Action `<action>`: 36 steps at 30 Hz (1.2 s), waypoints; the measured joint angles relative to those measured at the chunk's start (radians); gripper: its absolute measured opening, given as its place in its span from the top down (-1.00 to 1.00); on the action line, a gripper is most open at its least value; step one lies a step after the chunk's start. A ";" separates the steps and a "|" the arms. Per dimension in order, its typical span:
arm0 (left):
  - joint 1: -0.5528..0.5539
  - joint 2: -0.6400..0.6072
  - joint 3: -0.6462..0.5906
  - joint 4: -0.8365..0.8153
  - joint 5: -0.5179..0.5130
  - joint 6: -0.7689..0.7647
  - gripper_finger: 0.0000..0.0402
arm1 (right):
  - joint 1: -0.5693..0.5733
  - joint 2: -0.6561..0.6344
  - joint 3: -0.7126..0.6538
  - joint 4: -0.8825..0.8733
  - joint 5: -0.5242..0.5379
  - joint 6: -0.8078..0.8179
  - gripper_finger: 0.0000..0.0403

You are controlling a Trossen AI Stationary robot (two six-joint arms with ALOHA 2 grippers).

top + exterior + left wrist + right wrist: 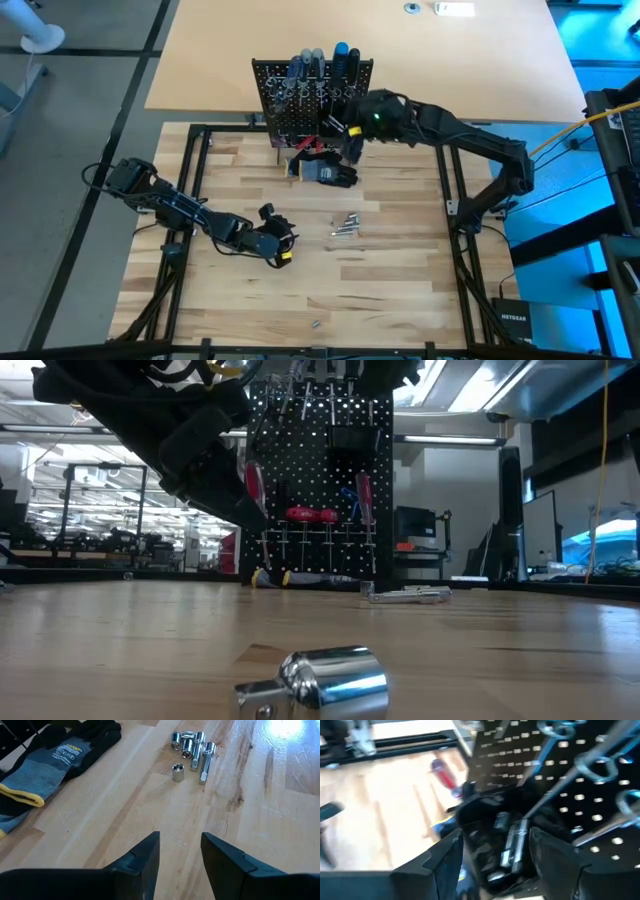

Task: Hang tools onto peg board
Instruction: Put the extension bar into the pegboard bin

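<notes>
Tabletop: right gripper at the peg board bin, fingers apart, holding nothing; left gripper half open, empty, near sockets.

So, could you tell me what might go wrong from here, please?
1. The right gripper is open right at the peg board, above its black bin. Pulling away carelessly, it could snag the ring holders.
2. The silver sockets lie loose in a cluster near the gloves. The left gripper, open and empty, may scatter them when it reaches in.
</notes>
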 joint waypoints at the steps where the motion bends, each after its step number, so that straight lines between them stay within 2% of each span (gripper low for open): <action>1: 0.000 0.000 0.000 -0.001 0.000 0.000 0.33 | 0.018 -0.008 0.000 -0.016 0.002 0.000 -0.12; 7: 0.000 0.000 0.000 0.000 0.000 0.000 0.33 | 0.148 -0.054 0.001 -0.107 0.011 0.046 -0.12; 15: 0.000 0.000 0.000 0.000 0.000 -0.004 0.33 | 0.371 -0.045 0.001 -0.274 0.011 0.110 -0.12; 21: 0.000 0.000 0.000 0.000 0.000 -0.004 0.33 | 0.510 -0.027 0.000 -0.297 0.011 0.157 -0.12; 30: -0.005 0.000 0.000 -0.001 0.000 -0.005 0.33 | 0.624 -0.035 -0.235 -0.136 0.053 0.205 -0.12; 36: -0.004 0.000 0.000 0.000 0.000 -0.005 0.33 | 0.628 -0.035 -0.424 0.050 -0.010 0.238 -0.12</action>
